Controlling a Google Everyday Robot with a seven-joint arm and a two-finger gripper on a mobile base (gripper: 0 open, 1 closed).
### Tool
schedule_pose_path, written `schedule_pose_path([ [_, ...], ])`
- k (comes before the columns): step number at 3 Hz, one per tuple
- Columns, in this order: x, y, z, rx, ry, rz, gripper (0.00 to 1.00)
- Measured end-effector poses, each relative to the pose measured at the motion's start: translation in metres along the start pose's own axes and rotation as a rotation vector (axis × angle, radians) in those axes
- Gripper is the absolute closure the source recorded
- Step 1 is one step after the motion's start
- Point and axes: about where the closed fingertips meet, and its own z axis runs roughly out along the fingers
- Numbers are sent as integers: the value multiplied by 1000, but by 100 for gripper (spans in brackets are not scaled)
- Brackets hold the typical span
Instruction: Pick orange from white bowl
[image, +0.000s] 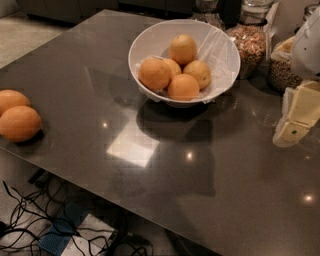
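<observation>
The white bowl (222, 45) stands at the back middle of the dark table, lined with crinkled clear plastic. It holds several oranges. The largest orange (154, 73) lies at the bowl's front left, with the others beside and behind it. My gripper (295, 120), cream-coloured, hangs at the right edge of the view, to the right of the bowl and a little nearer than it, above the table. It holds nothing that I can see and touches neither bowl nor fruit.
Two more oranges (19, 123) lie on the table's left edge. Glass jars of grain (248, 42) stand right behind the bowl, another jar (282, 72) beside them. The table's front edge runs diagonally; cables (30, 220) lie on the floor below.
</observation>
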Motion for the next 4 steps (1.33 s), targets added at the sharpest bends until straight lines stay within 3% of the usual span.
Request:
schedule_pose_path([
  [1, -1, -1, 0, 3, -4, 0, 0],
  [2, -26, -20, 12, 12, -85, -33, 0],
  [4, -98, -64, 21, 67, -332, -138, 0],
])
